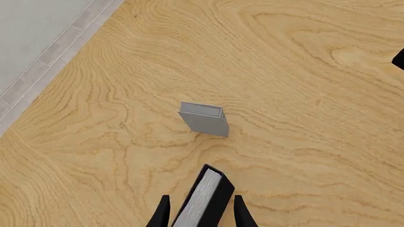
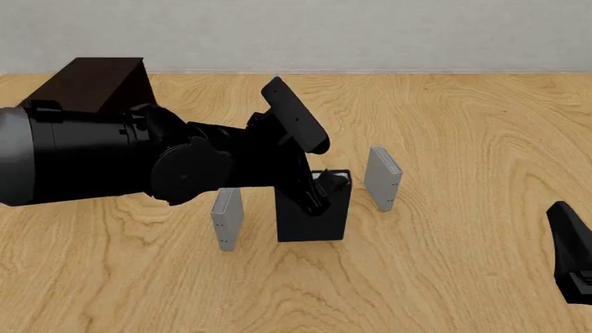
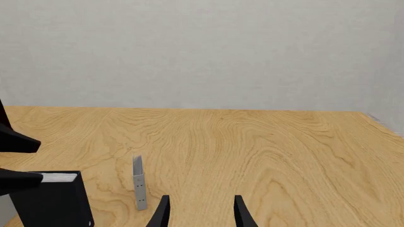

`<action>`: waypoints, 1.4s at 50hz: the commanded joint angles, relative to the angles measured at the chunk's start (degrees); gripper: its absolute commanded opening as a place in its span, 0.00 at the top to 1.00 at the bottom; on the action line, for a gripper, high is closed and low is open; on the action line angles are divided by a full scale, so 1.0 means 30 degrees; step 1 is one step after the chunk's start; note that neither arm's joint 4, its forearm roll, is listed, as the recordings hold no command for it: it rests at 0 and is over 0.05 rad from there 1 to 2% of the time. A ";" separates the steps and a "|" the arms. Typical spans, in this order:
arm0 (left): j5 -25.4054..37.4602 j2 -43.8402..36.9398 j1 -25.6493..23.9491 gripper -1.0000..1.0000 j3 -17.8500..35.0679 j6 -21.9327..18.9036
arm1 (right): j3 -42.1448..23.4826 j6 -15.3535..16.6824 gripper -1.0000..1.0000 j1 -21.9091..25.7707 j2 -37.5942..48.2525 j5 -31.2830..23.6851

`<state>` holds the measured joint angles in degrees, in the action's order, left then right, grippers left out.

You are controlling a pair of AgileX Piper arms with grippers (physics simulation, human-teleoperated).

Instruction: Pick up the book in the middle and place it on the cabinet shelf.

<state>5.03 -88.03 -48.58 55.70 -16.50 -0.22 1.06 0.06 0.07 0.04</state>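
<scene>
A: Start at our left gripper [image 1: 200,213]. In the left wrist view its jaws stand on either side of the book [image 1: 203,198], white page edges showing between the two black fingertips. They look clear of the covers, so we'd judge them still open around it.

B: And in the front view the book [image 2: 315,214] stands upright on the tabletop [image 2: 444,277], centre of the frame, with the left arm reaching down onto its top edge. Its long axis runs vertical, base apparently on the wood.

A: A thin grey book [image 2: 227,219] stands just left of it, another grey book [image 2: 382,177] to the right and farther back.

B: The cabinet shelf [image 2: 93,84] sits at the upper left of the frame, behind the arm. So we judge the carry goes up, then back and left.

A: Our right gripper [image 3: 200,210] hangs at the lower right, well apart, jaws parted and empty. The left arm is clearly nearer.
</scene>
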 commanded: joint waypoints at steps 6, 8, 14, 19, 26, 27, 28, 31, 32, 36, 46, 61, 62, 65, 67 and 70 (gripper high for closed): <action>-0.0239 -0.0449 0.0126 0.00 -0.0103 -0.0012 | 0.0000 -0.0005 0.00 -0.0002 0.0000 0.0004; -0.0203 -0.0532 0.0203 0.00 0.0022 0.0040 | 0.0000 -0.0003 0.00 0.0000 -0.0001 0.0006; -0.0164 -0.0779 0.0334 0.00 0.0134 -0.0064 | 0.0000 0.0001 0.00 -0.0003 0.0000 -0.0002; -0.0041 -0.0836 0.0386 0.00 0.0274 -0.0103 | 0.0000 -0.0001 0.00 -0.0005 0.0000 0.0001; 0.0033 -0.1066 0.0616 0.00 0.0494 -0.0178 | 0.0000 -0.0002 0.00 -0.0005 0.0000 -0.0004; 0.0066 -0.1114 0.0633 0.00 0.0526 -0.0205 | 0.0000 -0.0004 0.00 0.0002 0.0000 0.0001; 0.0024 -0.1198 0.0673 0.00 0.0569 -0.0183 | 0.0000 -0.0003 0.00 0.0001 0.0000 -0.0001; -0.0046 -0.1358 0.0683 0.00 0.0552 -0.0246 | 0.0000 0.0003 0.00 0.0000 0.0000 -0.0001; -0.0142 -0.1388 0.0626 0.00 0.0467 -0.0161 | 0.0000 0.0002 0.00 0.0005 0.0000 -0.0001; -0.0250 -0.1495 0.0527 0.00 0.0404 -0.0057 | 0.0000 -0.0002 0.00 0.0002 0.0000 0.0002; -0.0551 -0.1888 0.0463 0.00 0.0258 -0.0078 | 0.0000 -0.0002 0.00 -0.0002 0.0000 0.0000; -0.0875 -0.2355 0.0402 0.00 0.0107 0.0145 | 0.0000 0.0002 0.00 -0.0003 0.0000 0.0003; -0.0822 -0.2364 0.0383 0.00 0.0166 0.0239 | 0.0000 0.0005 0.00 -0.0001 -0.0001 0.0005; -0.0813 -0.2429 0.0373 0.00 0.0241 0.0353 | 0.0000 0.0000 0.00 -0.0004 0.0000 0.0003; -0.0913 -0.2679 0.0473 0.00 0.0292 0.0106 | 0.0000 0.0004 0.00 -0.0002 0.0000 0.0002; -0.0910 -0.2765 0.0453 0.00 0.0285 0.0050 | 0.0000 -0.0001 0.00 -0.0001 0.0000 0.0003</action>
<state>2.62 -95.13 -47.31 56.32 -16.19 -0.22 1.06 0.06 0.07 0.05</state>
